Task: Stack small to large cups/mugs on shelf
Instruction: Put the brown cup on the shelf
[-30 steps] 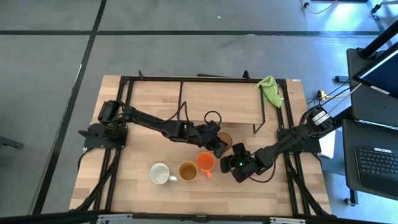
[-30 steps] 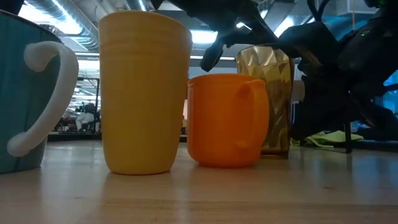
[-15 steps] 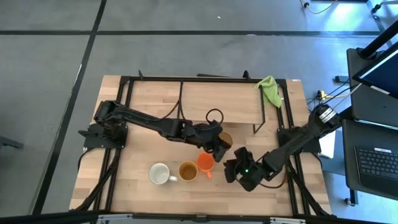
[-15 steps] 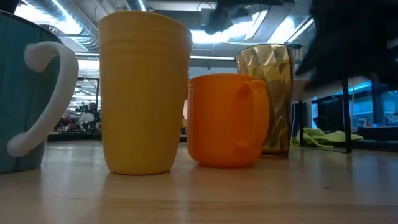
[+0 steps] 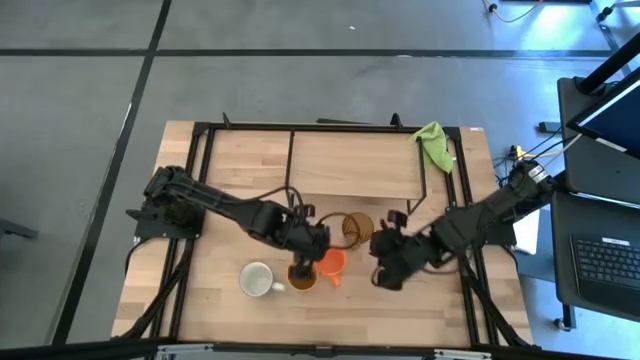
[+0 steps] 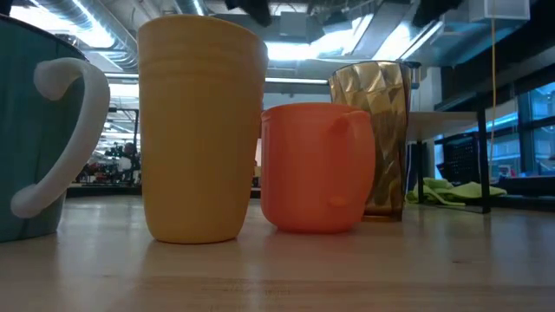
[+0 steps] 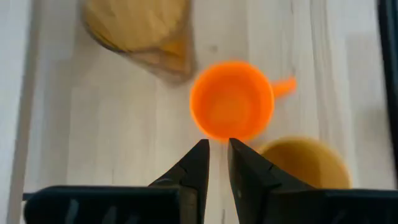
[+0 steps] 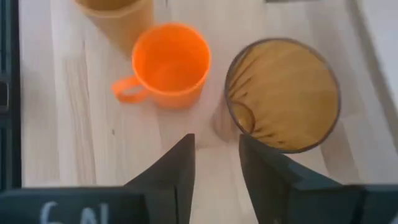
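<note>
Our left end effector (image 5: 303, 262), fingers nearly together and empty, hovers near the orange cup (image 5: 331, 263); we should widen before gripping its rim.

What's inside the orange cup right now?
Nothing: both wrist views look straight into the orange cup and show only its bare orange bottom. The left hand hovers near its rim, covering only a sliver there.

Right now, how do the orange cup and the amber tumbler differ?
The orange cup is opaque, short and has a handle; the amber tumbler is see-through, taller in the low view, ribbed and handleless. Both stand upright and empty on the tabletop, none on the shelf yet.
</note>
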`<control>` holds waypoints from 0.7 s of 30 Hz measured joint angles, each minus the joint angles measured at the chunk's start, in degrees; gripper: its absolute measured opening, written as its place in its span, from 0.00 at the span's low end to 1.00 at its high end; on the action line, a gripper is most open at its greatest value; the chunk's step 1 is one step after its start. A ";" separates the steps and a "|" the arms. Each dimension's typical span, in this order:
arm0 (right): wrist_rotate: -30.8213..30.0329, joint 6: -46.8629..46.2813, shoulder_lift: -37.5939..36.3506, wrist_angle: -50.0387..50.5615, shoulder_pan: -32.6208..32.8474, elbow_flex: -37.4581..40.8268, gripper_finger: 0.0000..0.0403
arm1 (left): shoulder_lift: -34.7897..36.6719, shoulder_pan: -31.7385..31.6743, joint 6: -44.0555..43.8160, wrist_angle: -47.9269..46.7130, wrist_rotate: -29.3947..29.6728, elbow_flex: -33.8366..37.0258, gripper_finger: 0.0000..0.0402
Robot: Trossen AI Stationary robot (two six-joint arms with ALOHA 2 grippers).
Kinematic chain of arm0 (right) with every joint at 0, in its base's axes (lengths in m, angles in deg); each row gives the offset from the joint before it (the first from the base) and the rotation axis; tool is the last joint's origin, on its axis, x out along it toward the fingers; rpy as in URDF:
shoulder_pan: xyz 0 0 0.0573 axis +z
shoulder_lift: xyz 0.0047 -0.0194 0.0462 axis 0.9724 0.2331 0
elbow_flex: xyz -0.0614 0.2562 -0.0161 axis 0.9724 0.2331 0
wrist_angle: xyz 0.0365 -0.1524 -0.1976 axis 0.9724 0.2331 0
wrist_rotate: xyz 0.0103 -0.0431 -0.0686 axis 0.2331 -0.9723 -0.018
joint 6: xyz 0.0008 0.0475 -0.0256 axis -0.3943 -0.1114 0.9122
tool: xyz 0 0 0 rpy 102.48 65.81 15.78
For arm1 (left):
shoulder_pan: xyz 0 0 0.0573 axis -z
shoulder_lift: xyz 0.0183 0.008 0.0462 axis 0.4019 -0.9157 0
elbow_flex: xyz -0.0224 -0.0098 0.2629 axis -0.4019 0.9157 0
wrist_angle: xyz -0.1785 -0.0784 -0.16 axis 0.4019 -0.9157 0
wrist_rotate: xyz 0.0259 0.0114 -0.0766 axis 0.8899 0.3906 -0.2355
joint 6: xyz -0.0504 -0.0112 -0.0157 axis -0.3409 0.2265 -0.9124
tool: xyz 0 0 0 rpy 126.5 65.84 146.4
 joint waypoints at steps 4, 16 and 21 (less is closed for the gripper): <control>10.18 5.34 0.57 0.29 -6.20 0.02 0.35 | -0.07 1.41 2.92 -3.45 1.98 0.21 0.14; 16.48 16.80 4.53 -1.48 -10.31 0.02 0.38 | -0.07 2.55 7.26 -12.13 3.03 0.23 0.10; 16.72 21.45 5.98 -1.60 -10.75 0.04 0.38 | -0.07 2.68 8.72 -13.77 4.25 0.23 0.11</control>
